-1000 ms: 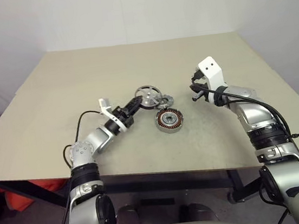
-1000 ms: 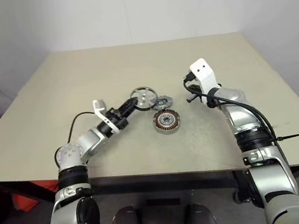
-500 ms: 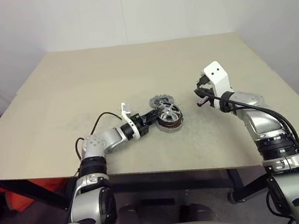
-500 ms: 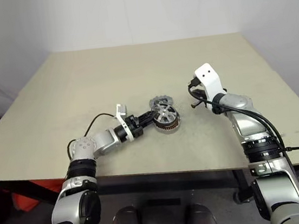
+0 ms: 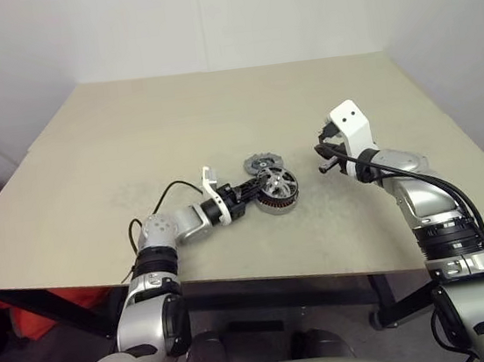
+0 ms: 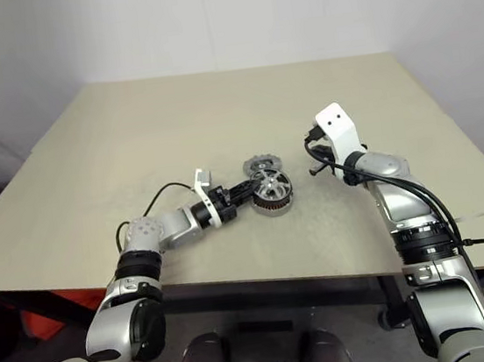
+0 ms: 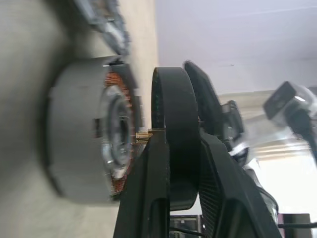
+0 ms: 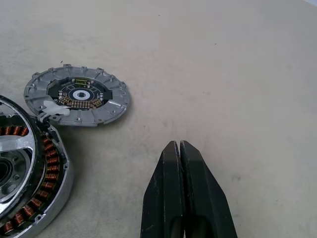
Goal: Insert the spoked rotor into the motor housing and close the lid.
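On the table, the left gripper pinches the spoked rotor, tilted over the motor housing. Right gripper, fingers pressed together, hovers nearby holding nothing.

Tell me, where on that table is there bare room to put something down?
Most of the table is bare: the far half and both side margins. It is crowded mid-table, where the left gripper holds the spoked rotor over the motor housing, beside the lid.
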Robot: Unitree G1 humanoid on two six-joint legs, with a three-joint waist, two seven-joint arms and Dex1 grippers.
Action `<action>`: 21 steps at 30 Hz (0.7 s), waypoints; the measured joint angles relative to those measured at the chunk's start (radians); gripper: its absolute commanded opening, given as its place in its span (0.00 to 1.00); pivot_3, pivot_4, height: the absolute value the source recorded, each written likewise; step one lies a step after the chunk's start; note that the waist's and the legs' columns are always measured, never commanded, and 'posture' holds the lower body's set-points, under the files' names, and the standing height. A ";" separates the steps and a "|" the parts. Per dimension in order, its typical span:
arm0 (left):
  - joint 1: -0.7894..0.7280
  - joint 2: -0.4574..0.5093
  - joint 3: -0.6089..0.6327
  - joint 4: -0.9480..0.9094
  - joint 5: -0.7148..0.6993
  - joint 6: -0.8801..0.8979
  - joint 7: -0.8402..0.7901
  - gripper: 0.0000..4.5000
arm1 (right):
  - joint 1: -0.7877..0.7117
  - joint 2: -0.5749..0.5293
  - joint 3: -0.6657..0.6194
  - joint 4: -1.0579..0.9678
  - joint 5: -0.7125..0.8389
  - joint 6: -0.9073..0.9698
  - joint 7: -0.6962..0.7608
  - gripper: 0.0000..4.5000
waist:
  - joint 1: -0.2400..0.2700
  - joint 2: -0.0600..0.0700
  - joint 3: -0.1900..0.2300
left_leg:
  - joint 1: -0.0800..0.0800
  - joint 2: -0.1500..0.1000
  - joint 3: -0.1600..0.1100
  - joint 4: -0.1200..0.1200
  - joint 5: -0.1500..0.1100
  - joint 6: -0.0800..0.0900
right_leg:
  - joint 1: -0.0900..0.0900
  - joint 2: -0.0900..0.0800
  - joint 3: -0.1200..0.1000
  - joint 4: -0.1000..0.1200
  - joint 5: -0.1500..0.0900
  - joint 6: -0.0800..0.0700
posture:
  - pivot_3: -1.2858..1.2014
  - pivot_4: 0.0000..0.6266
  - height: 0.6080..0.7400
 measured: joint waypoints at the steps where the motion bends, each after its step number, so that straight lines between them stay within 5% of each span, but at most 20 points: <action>1: -0.002 -0.001 0.001 0.004 0.001 0.000 -0.007 0.10 | 0.000 0.000 0.000 0.000 0.000 0.000 0.000 0.00 | 0.000 0.000 0.000 | 0.000 0.000 0.000 0.000 0.000 0.000 | 0.000 0.000 0.000 0.000 0.000 0.000 | 0.52 0.00 1.00; 21: -0.067 -0.001 -0.006 0.168 0.139 -0.082 -0.108 0.10 | 0.000 0.011 0.000 -0.021 0.002 0.000 0.004 0.00 | 0.013 0.000 0.000 | 0.002 -0.001 0.000 0.000 0.000 0.000 | 0.001 -0.001 0.000 0.000 0.000 0.000 | 0.52 0.00 1.00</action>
